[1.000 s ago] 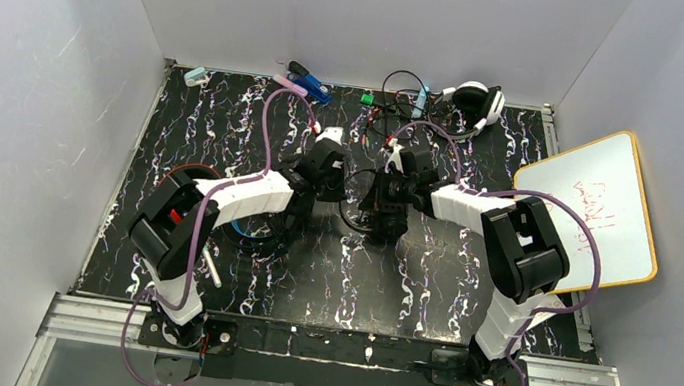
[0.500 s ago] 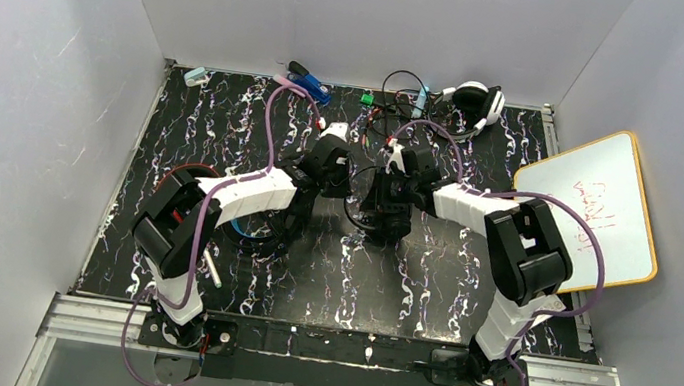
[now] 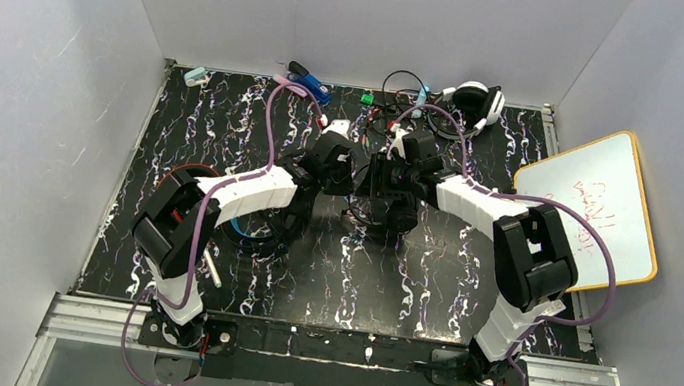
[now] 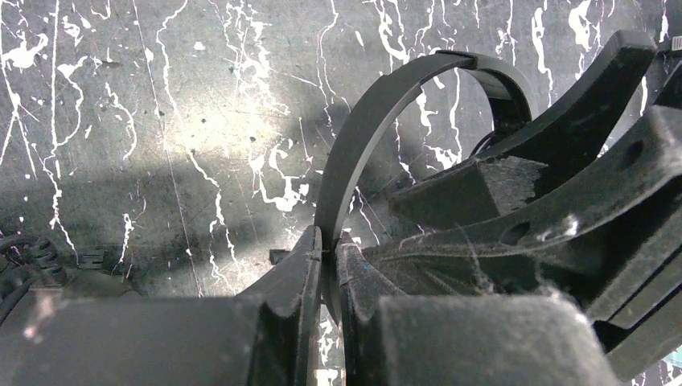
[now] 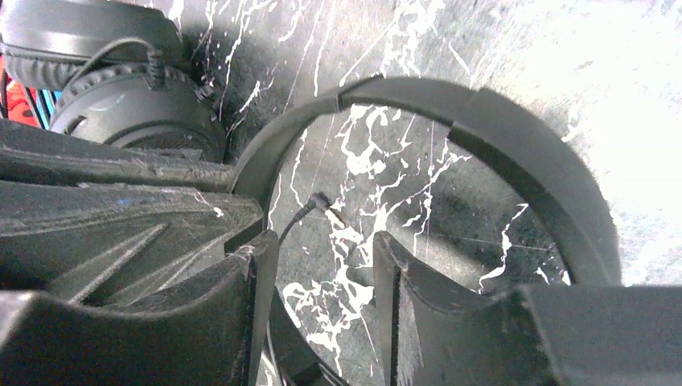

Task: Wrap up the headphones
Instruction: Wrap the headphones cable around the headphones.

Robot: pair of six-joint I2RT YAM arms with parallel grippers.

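Observation:
The all-black headphones are held up over the middle of the marbled table, between my two grippers. My left gripper is shut on their thin black headband, which arches up and to the right from the jaws. My right gripper stands open just above the table inside the arc of the headband, holding nothing. The cable's plug end lies loose just ahead of its left finger. The ear cups sit at the upper left of the right wrist view. From above, the left gripper and right gripper nearly meet.
A whiteboard leans at the right edge. At the back are a black-and-white headset with tangled cables, a green piece and blue clips. Red cable and a blue band lie under the left arm.
My right gripper has opened from shut and shifted slightly toward the back. The left gripper has kept its hold on the headband.

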